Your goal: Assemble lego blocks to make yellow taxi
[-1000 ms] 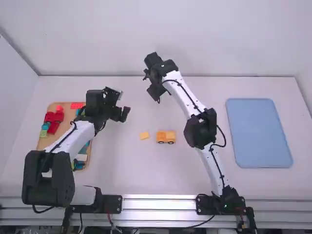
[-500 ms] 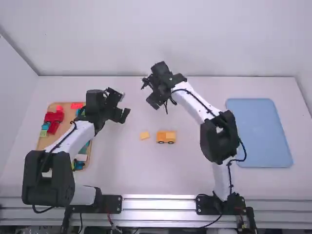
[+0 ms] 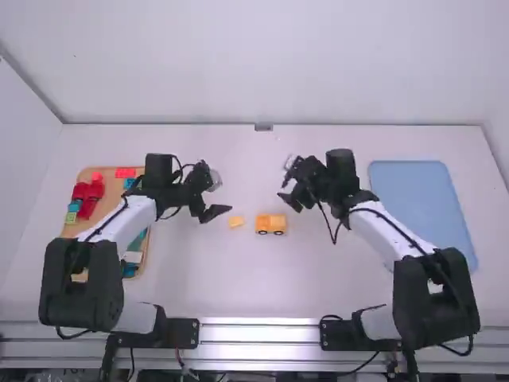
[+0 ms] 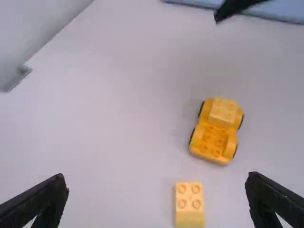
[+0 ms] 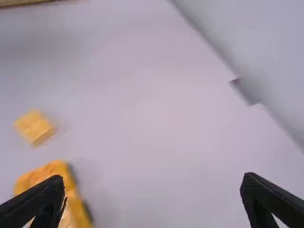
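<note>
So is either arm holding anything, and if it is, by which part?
Nothing is held: the left tool and the right tool both stand open, with nothing gripped between their fingers.

Gives bright colour to both sides of a white table [image 3: 254, 278].
Has a wooden tray [image 3: 109, 196] at the left, holding red blocks [image 3: 95, 190], a flat red piece [image 3: 125, 172], a teal block [image 3: 74, 207] touching or just beside a light green block [image 3: 71, 217], and a pale block [image 3: 133, 257] nearer the camera; includes a blue tray [image 3: 429, 207] lying flat at the right, and a small grey piece [image 3: 263, 127] at the foot of the back wall [image 3: 254, 64].
</note>
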